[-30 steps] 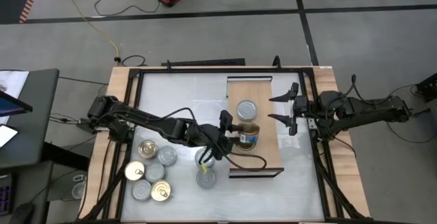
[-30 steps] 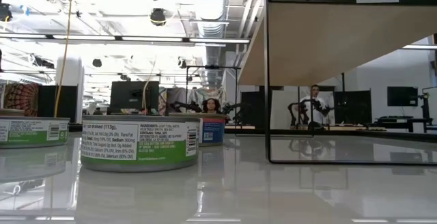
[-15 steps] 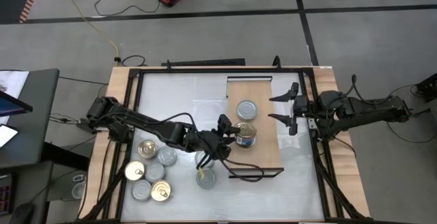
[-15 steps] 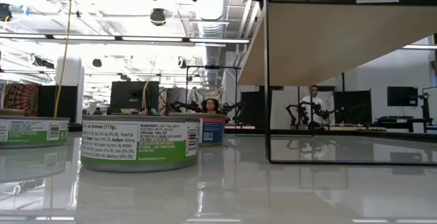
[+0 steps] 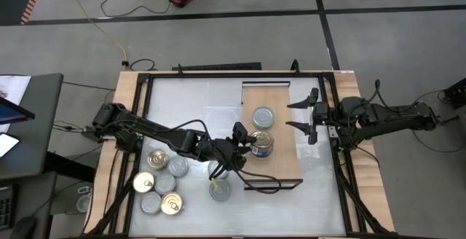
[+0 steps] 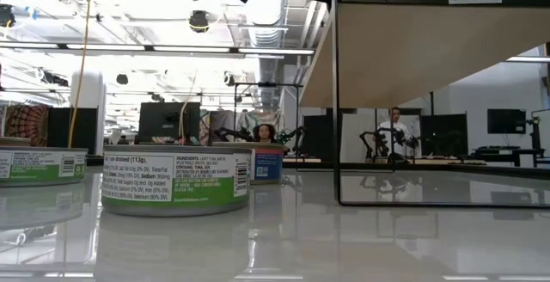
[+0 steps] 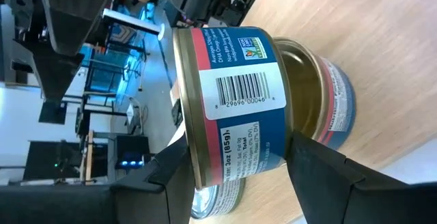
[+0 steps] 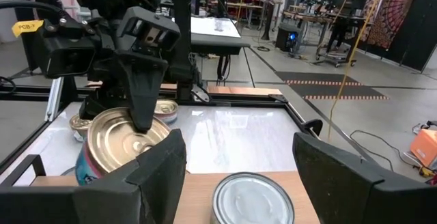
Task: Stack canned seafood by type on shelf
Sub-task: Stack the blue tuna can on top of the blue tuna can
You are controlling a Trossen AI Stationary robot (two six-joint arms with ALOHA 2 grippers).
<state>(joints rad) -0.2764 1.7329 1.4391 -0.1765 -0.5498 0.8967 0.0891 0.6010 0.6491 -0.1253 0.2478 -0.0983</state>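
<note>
The left gripper point(image 5: 251, 143) reaches over the shelf point(image 5: 284, 133), its fingers point(image 7: 321, 176) clamped on a blue-and-red labelled tin point(image 5: 262, 143) with a gold lid, held tilted on top of another tin of the same label point(image 7: 328, 104). A silver-lidded tin point(image 5: 263, 116) stands just beside it on the board. The other tins point(image 5: 162, 182) are clustered on the bench point(image 5: 320, 202) to the left, below the left arm. The right gripper point(image 5: 304, 115) waits at the shelf's right edge, fingers spread wide and empty.
</note>
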